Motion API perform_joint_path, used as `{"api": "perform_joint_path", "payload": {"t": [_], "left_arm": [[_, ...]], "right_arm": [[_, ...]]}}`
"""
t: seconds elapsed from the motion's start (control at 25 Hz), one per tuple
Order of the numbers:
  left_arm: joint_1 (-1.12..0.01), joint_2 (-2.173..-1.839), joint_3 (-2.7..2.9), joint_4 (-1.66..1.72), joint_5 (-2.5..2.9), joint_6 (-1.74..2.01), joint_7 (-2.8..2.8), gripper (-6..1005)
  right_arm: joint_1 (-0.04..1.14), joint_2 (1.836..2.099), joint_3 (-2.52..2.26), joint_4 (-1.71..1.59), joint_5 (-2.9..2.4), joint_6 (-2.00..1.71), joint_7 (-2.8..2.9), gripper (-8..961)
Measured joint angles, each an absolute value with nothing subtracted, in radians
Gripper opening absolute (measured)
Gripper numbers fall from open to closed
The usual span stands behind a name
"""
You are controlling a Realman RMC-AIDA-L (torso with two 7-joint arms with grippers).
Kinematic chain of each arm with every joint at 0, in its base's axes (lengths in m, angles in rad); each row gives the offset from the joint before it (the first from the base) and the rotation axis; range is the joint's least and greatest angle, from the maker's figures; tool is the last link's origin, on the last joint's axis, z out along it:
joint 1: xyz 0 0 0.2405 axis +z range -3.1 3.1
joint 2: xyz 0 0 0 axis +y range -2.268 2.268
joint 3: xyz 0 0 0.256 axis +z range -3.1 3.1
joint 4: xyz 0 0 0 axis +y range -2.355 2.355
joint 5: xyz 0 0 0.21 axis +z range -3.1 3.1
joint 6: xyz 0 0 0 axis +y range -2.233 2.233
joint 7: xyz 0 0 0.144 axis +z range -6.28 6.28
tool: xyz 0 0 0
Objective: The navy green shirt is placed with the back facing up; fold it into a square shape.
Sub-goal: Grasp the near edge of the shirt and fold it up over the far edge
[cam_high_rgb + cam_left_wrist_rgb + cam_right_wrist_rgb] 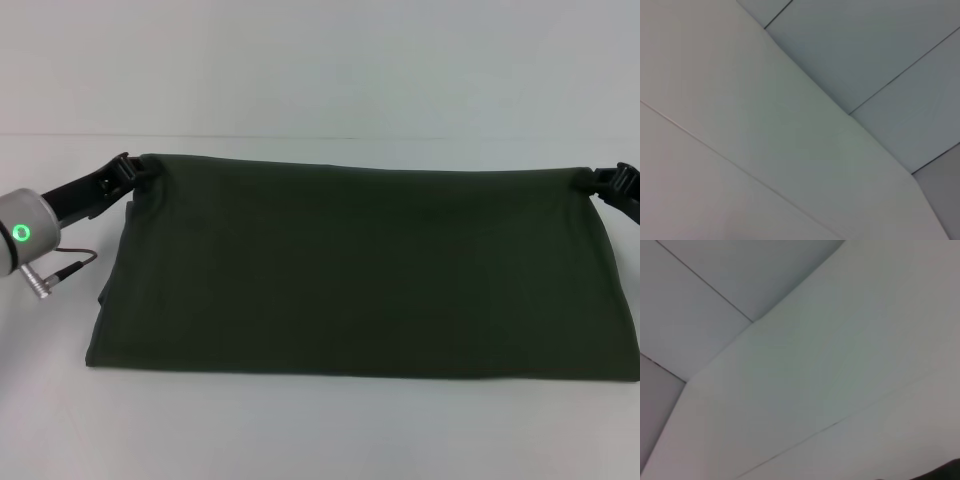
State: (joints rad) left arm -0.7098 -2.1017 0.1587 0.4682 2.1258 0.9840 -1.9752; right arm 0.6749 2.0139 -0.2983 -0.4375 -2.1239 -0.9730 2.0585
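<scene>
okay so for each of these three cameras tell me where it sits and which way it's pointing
Head view: on the robot's head, facing forward and down at the navy green shirt on the white table; the left gripper and right gripper pinch its far corners.
Left wrist view: on the left wrist, aimed at pale panelled surfaces; no robot parts show.
Right wrist view: likewise, with a dark sliver at one corner.
Both wrist views share those panels and miss the shirt.

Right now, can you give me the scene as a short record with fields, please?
garment: navy green shirt, lying wide on the white table, its far edge raised
left end effector: shut on the far left corner
right end effector: shut on the far right corner
wrist views: only pale panels, no shirt
fold: not yet square
</scene>
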Motion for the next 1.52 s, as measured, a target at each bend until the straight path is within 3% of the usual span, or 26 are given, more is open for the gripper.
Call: {"api": "perform_joint_path", "payload": {"t": [0.56,1.16,1.28,1.52], "left_arm": [[-0.763,-2.155,0.163,0.449,2.124,0.805,-1.847,69],[-0.776,-2.163,0.163,0.419,2.05,0.743,-1.791,80],[-0.785,-2.163,0.162,0.404,2.036,0.709,-1.791,82],[-0.787,-2.163,0.162,0.377,1.963,0.671,-1.779,233]], "right_arm": [[0.719,2.049,-0.41,-0.437,-2.12,-0.756,2.034,48],[0.752,2.075,-0.414,-0.445,-2.118,-0.681,1.982,49],[0.753,2.075,-0.414,-0.446,-2.104,-0.677,1.964,122],[0.745,2.083,-0.414,-0.438,-1.996,-0.688,1.857,319]]}}
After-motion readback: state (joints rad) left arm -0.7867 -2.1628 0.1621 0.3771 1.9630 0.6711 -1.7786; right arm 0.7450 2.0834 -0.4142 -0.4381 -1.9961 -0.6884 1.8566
